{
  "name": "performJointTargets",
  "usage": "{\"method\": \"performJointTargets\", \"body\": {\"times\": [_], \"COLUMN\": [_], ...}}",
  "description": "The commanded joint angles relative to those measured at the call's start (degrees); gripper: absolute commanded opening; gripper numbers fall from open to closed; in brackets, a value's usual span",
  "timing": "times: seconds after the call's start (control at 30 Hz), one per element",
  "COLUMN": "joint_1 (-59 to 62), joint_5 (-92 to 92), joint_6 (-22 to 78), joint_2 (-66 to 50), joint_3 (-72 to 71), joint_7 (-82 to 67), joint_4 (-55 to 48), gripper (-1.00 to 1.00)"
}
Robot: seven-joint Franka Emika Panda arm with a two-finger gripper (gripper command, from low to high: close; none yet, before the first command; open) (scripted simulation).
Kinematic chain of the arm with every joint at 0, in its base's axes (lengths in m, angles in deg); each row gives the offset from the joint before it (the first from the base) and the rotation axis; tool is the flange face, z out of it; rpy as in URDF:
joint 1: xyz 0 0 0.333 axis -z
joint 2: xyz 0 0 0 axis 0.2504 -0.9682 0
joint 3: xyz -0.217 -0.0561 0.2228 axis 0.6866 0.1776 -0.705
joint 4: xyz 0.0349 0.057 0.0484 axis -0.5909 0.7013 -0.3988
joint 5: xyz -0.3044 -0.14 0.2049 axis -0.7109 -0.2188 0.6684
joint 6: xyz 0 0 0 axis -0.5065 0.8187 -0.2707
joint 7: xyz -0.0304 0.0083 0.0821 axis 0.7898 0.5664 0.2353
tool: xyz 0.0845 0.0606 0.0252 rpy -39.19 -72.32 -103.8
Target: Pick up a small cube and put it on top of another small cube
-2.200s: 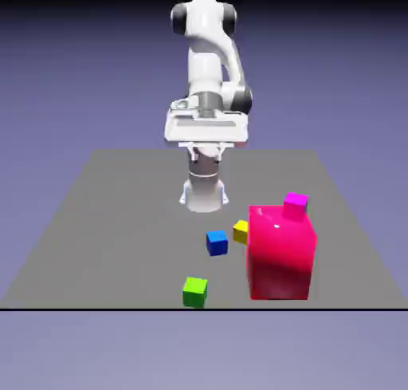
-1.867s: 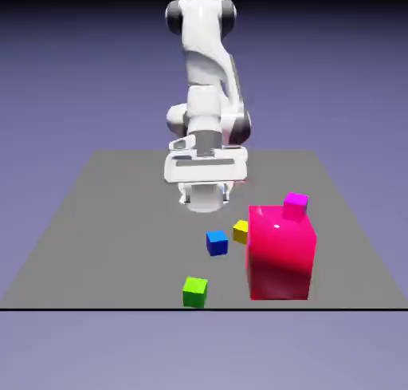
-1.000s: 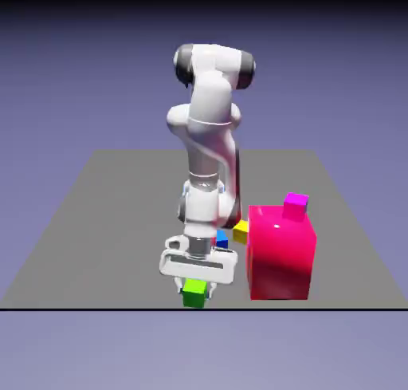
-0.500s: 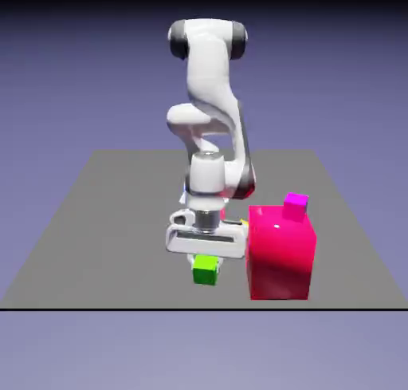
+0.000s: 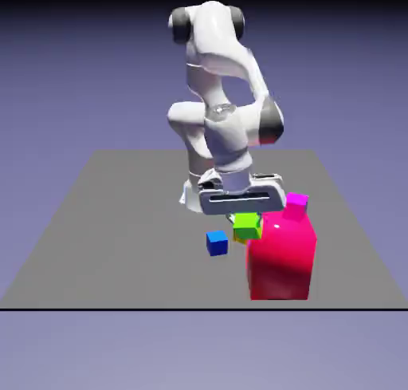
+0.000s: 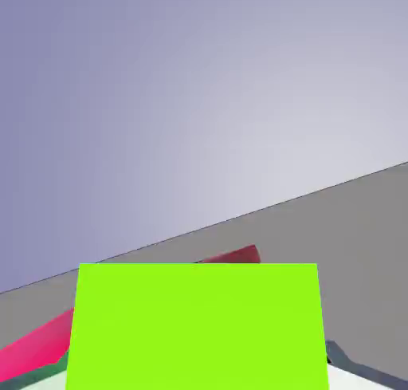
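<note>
My gripper [image 5: 246,218] is shut on the small green cube [image 5: 247,223] and holds it in the air, level with the top of the large pink-red block [image 5: 280,261]. The green cube [image 6: 198,326] fills the bottom of the hand view and hides the fingertips. The small magenta cube [image 5: 296,204] sits on the block's top at its far right corner, a little to the right of the held cube in the exterior view. A sliver of the pink-red block [image 6: 32,348] shows behind the green cube in the hand view.
A blue cube [image 5: 216,242] lies on the grey table [image 5: 103,221] to the left of the block. A yellow cube [image 5: 239,236] peeks out just below the held green cube. The table's front edge runs near the block.
The gripper came down onto the green cube at the table's front, closed on it, and has lifted it up and to the exterior view's right, toward the block's top.
</note>
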Motion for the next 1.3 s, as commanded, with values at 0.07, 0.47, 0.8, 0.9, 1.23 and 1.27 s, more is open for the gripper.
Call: {"method": "performJointTargets", "body": {"times": [0.07, 0.47, 0.8, 0.9, 1.23, 1.27], "joint_1": [3.6, 7.2, -2.1, -4.9, -14.2, -15.2], "joint_5": [2.7, 6.8, 0.3, -1.6, -8.1, -8.7], "joint_6": [6.3, 16.9, 6.3, 3.1, -7.5, -8.5], "joint_2": [3.2, 13.2, 17.6, 18.9, 23.3, 23.7], "joint_3": [-6.3, -23.9, -28.6, -30.0, -34.8, -35.3], "joint_7": [3.0, 21.6, 46.5, 54.0, 78.9, 81.4], "joint_4": [-0.2, 5.1, 18.0, 21.8, 34.7, 36.0], "gripper": [-1.0, -1.0, -1.0, -1.0, -1.0, -1.0]}}
